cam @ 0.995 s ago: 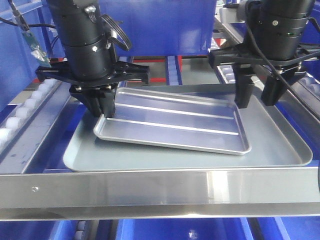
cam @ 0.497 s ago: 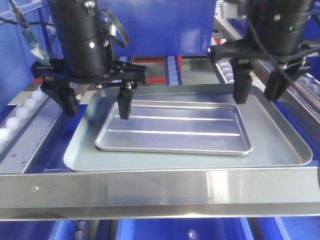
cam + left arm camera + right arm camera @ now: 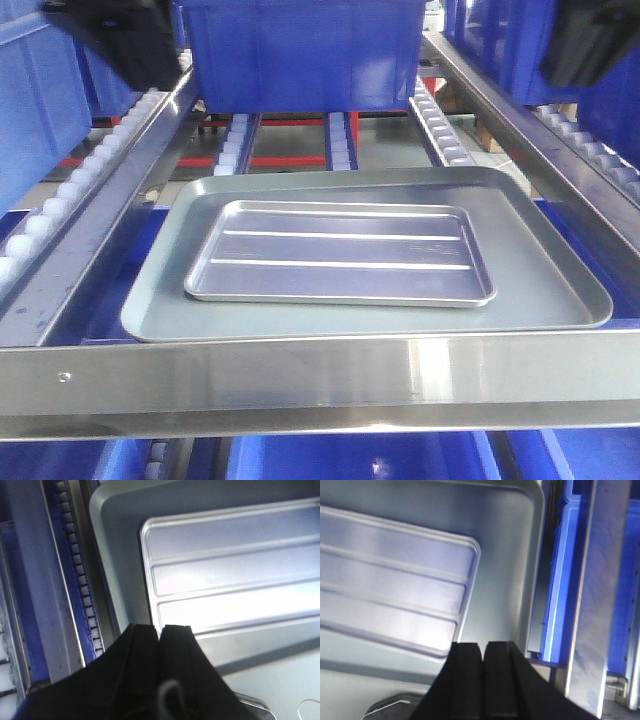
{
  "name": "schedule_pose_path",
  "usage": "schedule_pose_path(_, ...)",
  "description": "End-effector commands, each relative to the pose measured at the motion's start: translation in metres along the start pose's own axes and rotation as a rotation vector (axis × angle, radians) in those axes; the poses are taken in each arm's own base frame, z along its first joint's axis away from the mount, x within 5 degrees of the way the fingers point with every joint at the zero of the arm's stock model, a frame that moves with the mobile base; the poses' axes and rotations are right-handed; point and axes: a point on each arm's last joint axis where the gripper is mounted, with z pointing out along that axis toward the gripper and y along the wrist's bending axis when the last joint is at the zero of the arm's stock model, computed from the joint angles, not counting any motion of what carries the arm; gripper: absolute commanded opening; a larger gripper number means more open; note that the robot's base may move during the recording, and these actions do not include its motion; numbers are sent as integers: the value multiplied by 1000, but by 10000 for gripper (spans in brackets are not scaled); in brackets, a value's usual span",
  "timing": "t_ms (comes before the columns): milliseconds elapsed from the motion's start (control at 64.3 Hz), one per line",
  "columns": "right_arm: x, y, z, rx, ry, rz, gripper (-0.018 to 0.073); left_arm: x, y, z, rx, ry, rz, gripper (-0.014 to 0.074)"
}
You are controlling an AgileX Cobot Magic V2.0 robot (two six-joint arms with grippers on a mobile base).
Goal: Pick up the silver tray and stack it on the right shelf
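Observation:
The silver tray [image 3: 340, 250] lies flat inside a larger dull grey tray [image 3: 160, 300] on the middle shelf, behind the shelf's wide steel front crossbar [image 3: 320, 375]. Nothing touches the silver tray. Both arms are raised and show only as dark blurs at the top left [image 3: 115, 40] and top right [image 3: 600, 45] of the front view. My left gripper [image 3: 160, 626] hangs shut and empty above the silver tray's [image 3: 235, 575] left end. My right gripper [image 3: 482, 644] is shut and empty above the grey tray's floor [image 3: 510, 555], just past the silver tray's [image 3: 390, 585] right end.
A large blue bin [image 3: 300, 50] stands behind the trays. White-roller rails run along the left [image 3: 60, 200] and the back right [image 3: 445, 125]. More blue bins sit under the crossbar [image 3: 350, 460]. A blue wall and steel frame [image 3: 590, 605] border the grey tray's right side.
A second ago the left gripper held the silver tray's left corner tilted. It then let go, and the tray settled flat. Both arms have since risen and both grippers have shut.

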Motion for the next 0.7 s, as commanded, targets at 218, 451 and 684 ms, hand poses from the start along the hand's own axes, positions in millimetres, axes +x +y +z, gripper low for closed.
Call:
schedule_pose_path(218, 69, -19, -40, -68, -293, -111, 55, 82, 14, -26, 203, -307, 62, -90)
schedule_pose_path(451, 127, -33, -51, -107, -438, -113, 55, 131, 26, -45, 338, -525, 60, -90)
schedule_pose_path(684, 142, -40, -99, -165, -732, -98, 55, 141, 35, -83, 405, -736, 42, -90)
